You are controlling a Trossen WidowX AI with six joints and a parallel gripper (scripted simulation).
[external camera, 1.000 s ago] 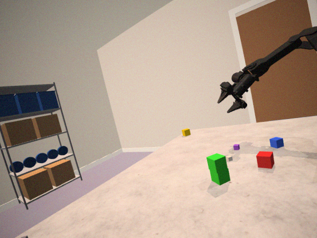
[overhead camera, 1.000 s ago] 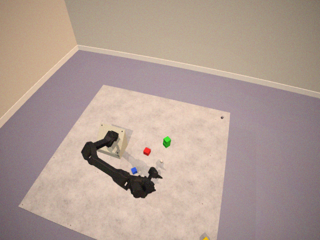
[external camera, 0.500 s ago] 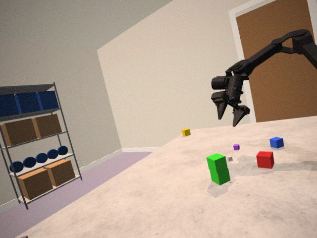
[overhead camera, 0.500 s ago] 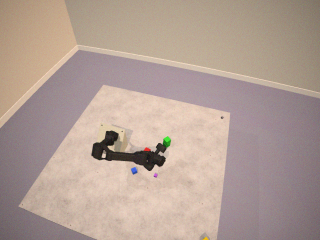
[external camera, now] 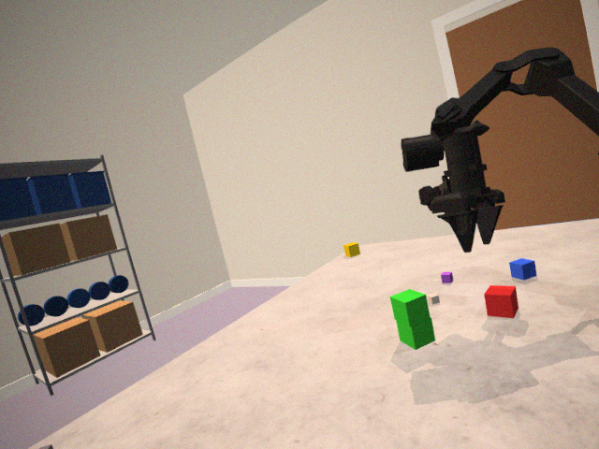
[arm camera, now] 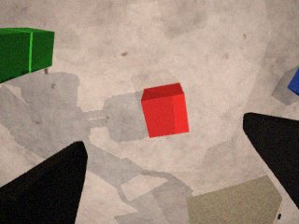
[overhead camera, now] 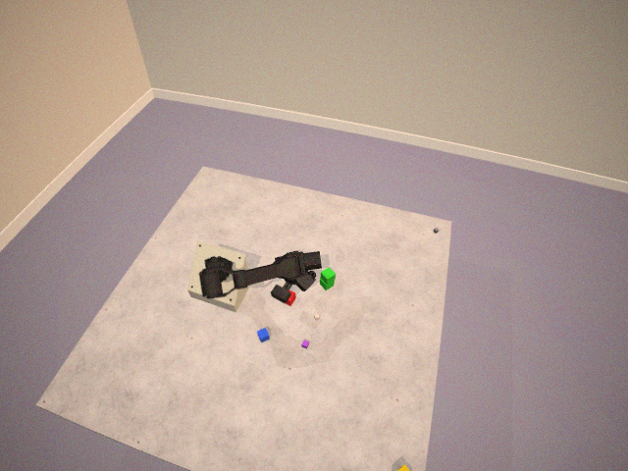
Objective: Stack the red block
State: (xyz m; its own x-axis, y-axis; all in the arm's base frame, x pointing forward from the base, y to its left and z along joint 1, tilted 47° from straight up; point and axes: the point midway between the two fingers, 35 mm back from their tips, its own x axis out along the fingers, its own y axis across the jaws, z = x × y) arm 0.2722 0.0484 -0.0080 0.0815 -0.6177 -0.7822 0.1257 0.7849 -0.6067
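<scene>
Wide-open, empty gripper above red block, beside green tower; best ctr. fingers, align w/ block's sides, then lower vert.

Block right of tower

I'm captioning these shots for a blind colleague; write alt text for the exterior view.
An open black gripper points down, empty, above a pale surface holding a red block and a two-block green tower. Blue, purple, yellow and small pale blocks sit farther back; a shelf rack stands at left.
</scene>
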